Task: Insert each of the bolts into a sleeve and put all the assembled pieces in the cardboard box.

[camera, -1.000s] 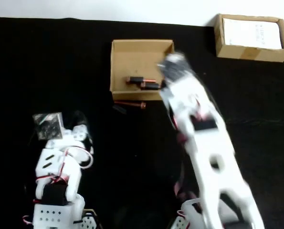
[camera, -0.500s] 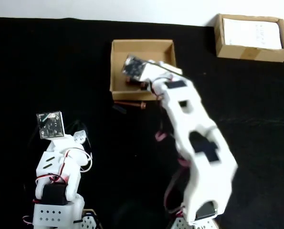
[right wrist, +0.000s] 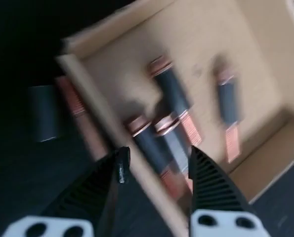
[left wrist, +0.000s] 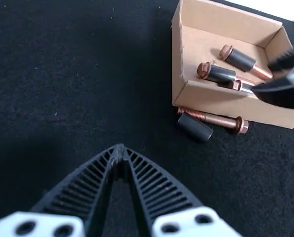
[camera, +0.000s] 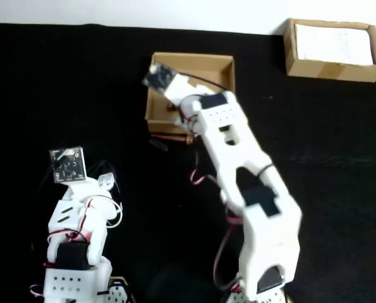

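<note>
A black tabletop (camera: 80, 76) carries the cardboard box (camera: 194, 61) at its far middle, with assembled pieces (left wrist: 217, 73) lying inside. The right pincer (right wrist: 157, 157) hangs spread wide over the box's near wall. One bare bolt (left wrist: 213, 118) and a loose sleeve (left wrist: 195, 127) lie side by side just outside that wall. The left pincer (left wrist: 119, 149), at near left and well apart from them, has its tips pressed together on nothing.

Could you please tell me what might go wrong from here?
1. The open right gripper hangs over the wall of the cardboard box; if it descends, it could catch the wall and shove the box.
2. The loose bolt and sleeve lie outside, beside that wall, so a nudge might roll them away.
</note>
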Robot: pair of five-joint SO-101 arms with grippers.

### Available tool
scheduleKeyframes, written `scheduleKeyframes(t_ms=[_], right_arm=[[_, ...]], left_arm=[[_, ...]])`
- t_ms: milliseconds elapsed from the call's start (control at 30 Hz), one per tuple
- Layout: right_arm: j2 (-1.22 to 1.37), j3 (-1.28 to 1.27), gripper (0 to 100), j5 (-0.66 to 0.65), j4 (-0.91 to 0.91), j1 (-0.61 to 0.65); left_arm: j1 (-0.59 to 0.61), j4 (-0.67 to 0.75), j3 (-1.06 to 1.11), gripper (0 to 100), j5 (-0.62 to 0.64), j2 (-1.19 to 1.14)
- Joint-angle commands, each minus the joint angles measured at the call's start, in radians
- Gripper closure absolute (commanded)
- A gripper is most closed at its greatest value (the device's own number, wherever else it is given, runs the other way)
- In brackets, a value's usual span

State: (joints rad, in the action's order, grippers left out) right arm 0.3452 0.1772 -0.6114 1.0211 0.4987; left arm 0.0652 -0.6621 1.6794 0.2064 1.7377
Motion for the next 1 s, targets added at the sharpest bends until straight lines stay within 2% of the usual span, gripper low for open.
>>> scheduleKeyframes(t_ms=[0,133,267,533,967], right_arm=[[-0.189,0.048,86.5,0.250,0.208,0.045],[-0.248,0.047,86.5,0.493,0.371,0.127],[-0.231,-0.004,86.8,0.578,0.334,0.186],[-0.047,-0.099,86.8,0.572,0.039,0.202],[0.137,-0.099,86.8,0.354,-0.163,0.173]], left_arm=[[-0.001,0.048,0.022,99,0.000,-0.039],[0.005,0.048,0.022,99,0.000,-0.042],[0.065,0.057,0.022,99,0.005,-0.042],[0.269,0.071,0.024,99,0.005,-0.051],[0.275,0.074,0.024,99,0.005,-0.051]])
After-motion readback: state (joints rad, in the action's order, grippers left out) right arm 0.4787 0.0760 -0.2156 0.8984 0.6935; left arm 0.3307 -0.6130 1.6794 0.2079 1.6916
